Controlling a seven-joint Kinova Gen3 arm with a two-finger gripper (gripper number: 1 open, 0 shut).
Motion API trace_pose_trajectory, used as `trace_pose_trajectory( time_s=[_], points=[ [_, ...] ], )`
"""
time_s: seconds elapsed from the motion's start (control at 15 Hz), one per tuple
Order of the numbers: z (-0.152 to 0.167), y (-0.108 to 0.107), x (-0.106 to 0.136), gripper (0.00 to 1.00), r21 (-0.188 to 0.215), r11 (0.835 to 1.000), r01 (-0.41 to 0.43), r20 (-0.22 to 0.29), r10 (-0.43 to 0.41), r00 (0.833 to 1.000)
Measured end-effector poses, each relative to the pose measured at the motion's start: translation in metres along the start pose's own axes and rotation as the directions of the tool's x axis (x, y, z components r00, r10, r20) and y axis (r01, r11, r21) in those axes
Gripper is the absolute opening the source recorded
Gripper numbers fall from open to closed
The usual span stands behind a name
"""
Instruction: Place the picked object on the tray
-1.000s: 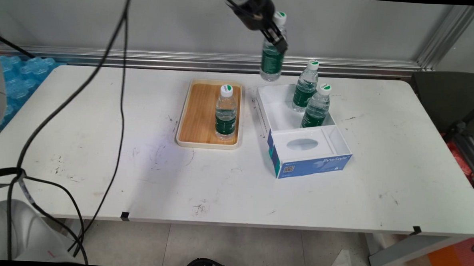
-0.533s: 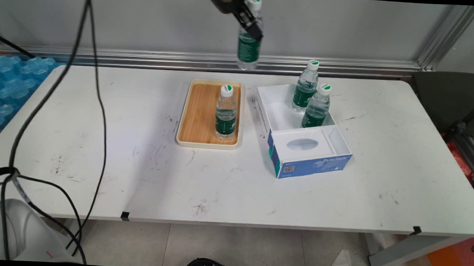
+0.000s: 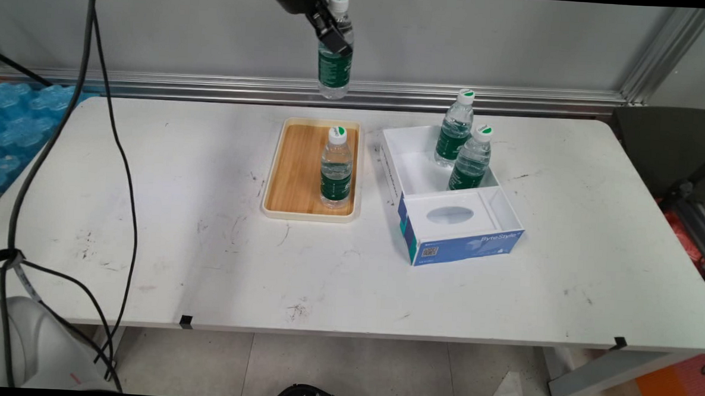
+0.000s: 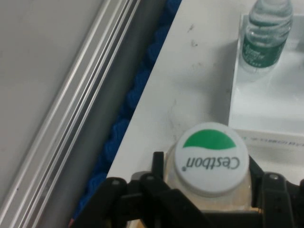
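1. Hanging high in the air, near the top edge of the main view, is a water bottle point(image 3: 334, 66) with a white cap and a green label.
2. The black gripper point(image 3: 331, 33) has its two fingers shut tight on the bottle's upper part, just below the cap.
3. This held bottle is up above the far end of the wooden tray point(image 3: 291, 171) — it does not touch the tray or the white table point(image 3: 207, 263).
4. A second bottle point(image 3: 336, 169) stands upright on the tray, on its right side.
5. Just beside the tray, on the right, sits a white and blue box point(image 3: 448, 196) with an open top.
6. Two more bottles are in the far part of the box — the back bottle point(image 3: 454, 129) stands up and the front bottle point(image 3: 470, 158) stands up just in front of it.
7. From the hand view, the cap point(image 4: 211, 159) reads "Cestbon" and has a green patch, with the black gripper parts close on both sides of it.
8. Black cables point(image 3: 112, 122) hang down on the left.
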Motion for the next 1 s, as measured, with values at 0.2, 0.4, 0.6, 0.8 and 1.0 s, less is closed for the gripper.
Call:
trace_pose_trajectory(
  time_s=[0.2,0.4,0.6,0.8,1.0],
  points=[
    [0.013,-0.011,-0.016,0.00,-0.024,1.000,-0.011,-0.006,0.011,1.000],
    [0.034,-0.019,-0.029,0.00,-0.057,0.998,-0.025,-0.018,0.024,1.000],
    [0.061,-0.025,-0.042,0.00,-0.094,0.995,-0.042,-0.036,0.039,0.999],
    [0.085,-0.029,-0.054,0.00,-0.127,0.990,-0.059,-0.049,0.054,0.997],
    [0.106,-0.034,-0.066,0.00,-0.152,0.986,-0.072,-0.054,0.065,0.996]
  ],
)
